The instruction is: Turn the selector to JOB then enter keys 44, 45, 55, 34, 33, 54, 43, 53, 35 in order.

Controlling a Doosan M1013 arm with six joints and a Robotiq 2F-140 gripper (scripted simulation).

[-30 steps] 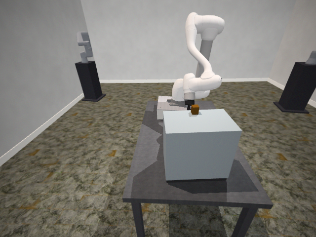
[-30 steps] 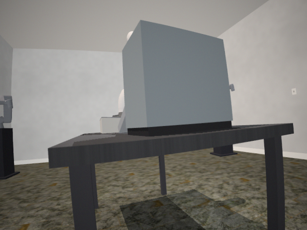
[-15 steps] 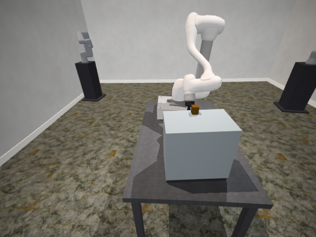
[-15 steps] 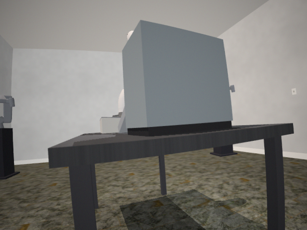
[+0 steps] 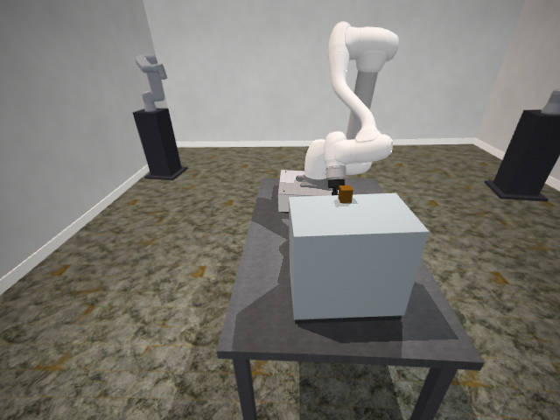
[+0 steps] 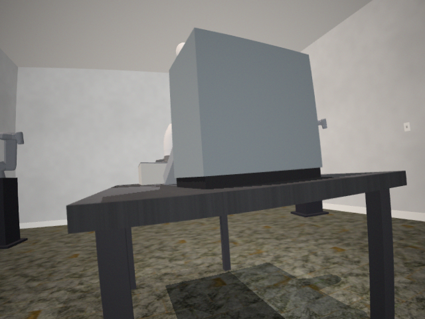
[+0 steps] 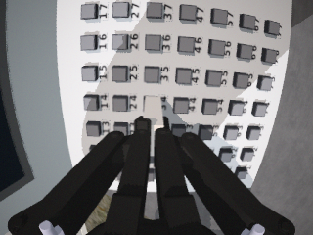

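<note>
Wrist view: I am looking at the white keypad (image 7: 73,117), and my gripper (image 7: 153,109) (image 5: 334,192) is clenching shut on nothing, with its two black fingers lying side by side. My tips are pointing at the keys near 34. A pale, flat patch (image 7: 153,103) is sitting left of the 34 print, but I cannot tell if it is the key or something over it. The keys are grey, square little blocks, standing up in lines. Black numbers are lying on their sides next to them. I am reading 35 by one key (image 7: 153,74), 45 by another (image 7: 184,75), and 44 by a third (image 7: 181,105). The top lines are showing 17, 27, 37 and 47. My fingers are hiding some low keys.

In the top view, the machine (image 5: 350,271) (image 6: 257,106) is standing upright on the dark grey table (image 5: 262,289) (image 6: 137,212). It is a big, smooth, pale blue box on a thin black foot (image 6: 247,178). Its long side is running across the table, and its keys are facing my white arm (image 5: 357,103). A small orange block (image 5: 345,194) is showing at the box's back top edge, near my gripper.
</note>
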